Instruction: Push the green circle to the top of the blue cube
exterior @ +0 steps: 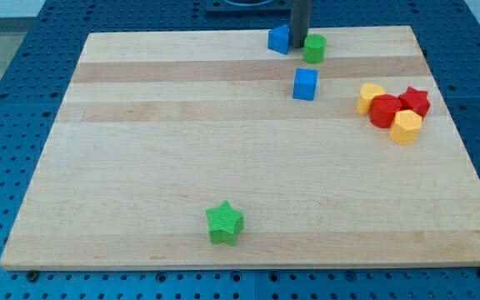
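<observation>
The green circle [314, 48] sits near the board's top edge, right of centre. The blue cube [305, 84] lies just below it, slightly to the left, with a small gap between them. My tip [297, 45] is at the lower end of the dark rod, touching or nearly touching the green circle's left side. A second blue block [279, 39] of unclear shape sits just left of the rod, so the rod stands between it and the green circle.
The wooden board [140, 167] lies on a blue perforated table. At the right is a cluster: a yellow block [371, 97], a red block [384, 111], a red star [414, 101] and a yellow block [406, 127]. A green star [224, 222] lies near the bottom.
</observation>
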{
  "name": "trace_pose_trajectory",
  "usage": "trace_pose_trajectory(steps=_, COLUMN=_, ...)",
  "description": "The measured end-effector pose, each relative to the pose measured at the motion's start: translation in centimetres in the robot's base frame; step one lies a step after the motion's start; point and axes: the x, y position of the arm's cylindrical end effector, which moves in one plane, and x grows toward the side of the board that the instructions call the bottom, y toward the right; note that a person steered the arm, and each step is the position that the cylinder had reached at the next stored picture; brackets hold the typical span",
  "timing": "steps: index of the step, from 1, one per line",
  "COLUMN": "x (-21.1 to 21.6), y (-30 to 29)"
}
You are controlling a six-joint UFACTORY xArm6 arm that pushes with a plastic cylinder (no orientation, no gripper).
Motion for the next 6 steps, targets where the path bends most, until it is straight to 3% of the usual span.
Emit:
trace_pose_trajectory(steps=1, x=-0.3, y=-0.1)
trace_pose_trajectory(steps=2, x=-4.1, y=-0.1)
trace_pose_trajectory(steps=3, x=-4.6, y=3.6)
trace_pose_trajectory(steps=4, x=-2.3, y=5.6)
trace_pose_trajectory(steps=6, x=2.0, y=3.8)
